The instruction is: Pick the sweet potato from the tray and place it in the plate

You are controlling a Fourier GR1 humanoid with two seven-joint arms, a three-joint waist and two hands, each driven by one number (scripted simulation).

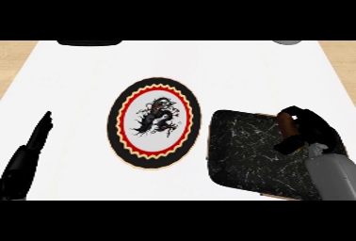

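Observation:
A round plate [154,123] with a black rim, a red ring and a black dragon on its white centre lies in the middle of the white counter. To its right sits a black marbled tray [243,153]. Over the tray's right side my right hand [313,129] is curled round a brown sweet potato [284,123], of which only a short end shows beside the fingers. My left hand [38,134] rests at the lower left, fingers straight and pointing away, holding nothing.
A dark object [90,43] lies at the counter's far edge on the left, and a grey object [287,42] at the far edge on the right. Wooden surface shows past both sides of the white counter.

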